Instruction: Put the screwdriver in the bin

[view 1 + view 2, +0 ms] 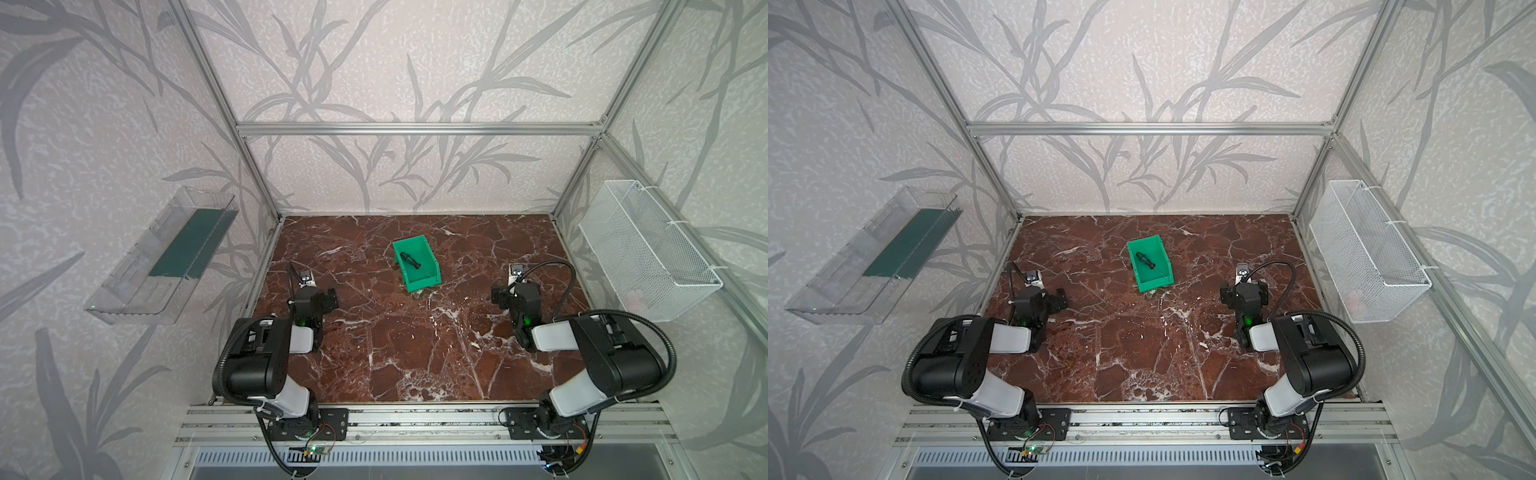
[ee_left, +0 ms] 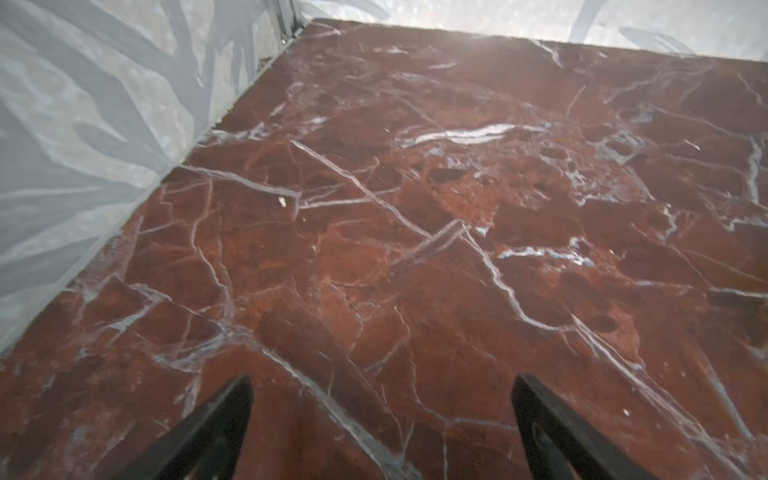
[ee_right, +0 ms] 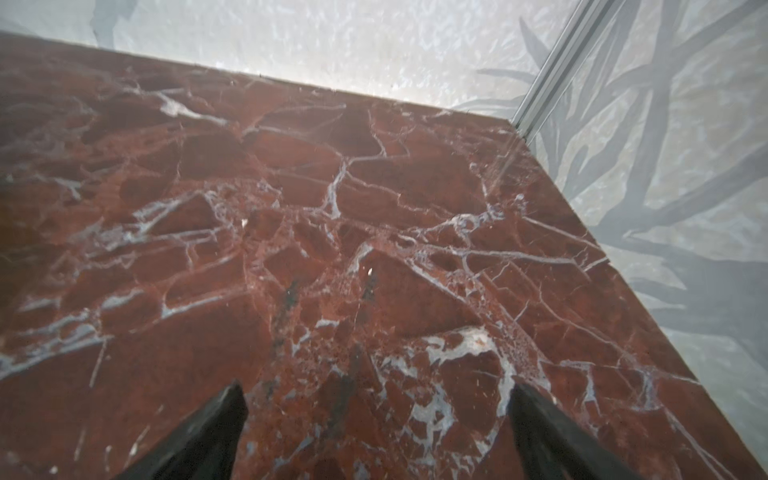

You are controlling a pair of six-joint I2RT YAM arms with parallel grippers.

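Both grippers (left [image 2: 382, 419], right [image 3: 378, 424]) gape empty, well apart from the screwdriver [image 1: 410, 260] inside the bin [image 1: 428, 278]

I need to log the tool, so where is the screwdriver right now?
In both top views the screwdriver lies inside the green bin, on the table's far middle, between and beyond the two arms; neither wrist view shows it.

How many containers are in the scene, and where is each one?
3. The green bin sits on the table, holding the screwdriver; the clear plastic tray hangs on the left wall; the white wire basket hangs on the right.
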